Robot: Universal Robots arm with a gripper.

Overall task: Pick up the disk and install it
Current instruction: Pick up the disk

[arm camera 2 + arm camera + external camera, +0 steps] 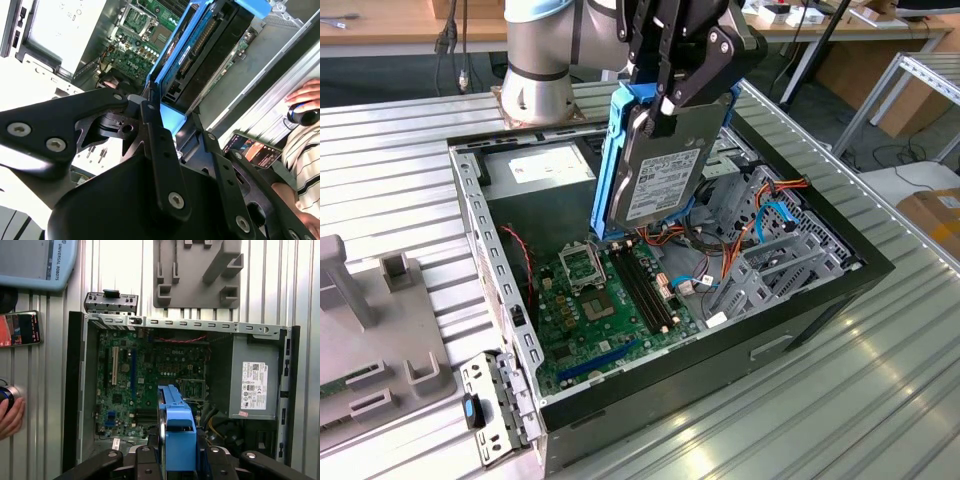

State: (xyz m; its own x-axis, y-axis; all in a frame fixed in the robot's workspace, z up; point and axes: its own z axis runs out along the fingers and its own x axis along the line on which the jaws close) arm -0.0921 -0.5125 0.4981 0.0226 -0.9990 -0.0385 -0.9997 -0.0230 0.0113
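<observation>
Black gripper (179, 460) links sit right up against the lens in both wrist views. The jaws are clamped on the disk (658, 165), pinching its flat faces near the top end. The drive hangs on edge with its label towards the exterior camera and the blue carrier rail around it, up in the air over the open computer case (790, 335). Its low end is above the motherboard (595, 300), roughly by the RAM slots, and as far as I can tell it's not touching anything.

The grey drive cage (778, 262), with a tangle of orange and blue cables (752, 228), is off to the exterior view's right. The power supply (535, 167) is at the far left. A person's hand (9, 416) is outside the case.

My take: the grip looks solid but it's high on the drive. So go slow, hold it square to the cage, and watch those cables don't snag the rail.
</observation>
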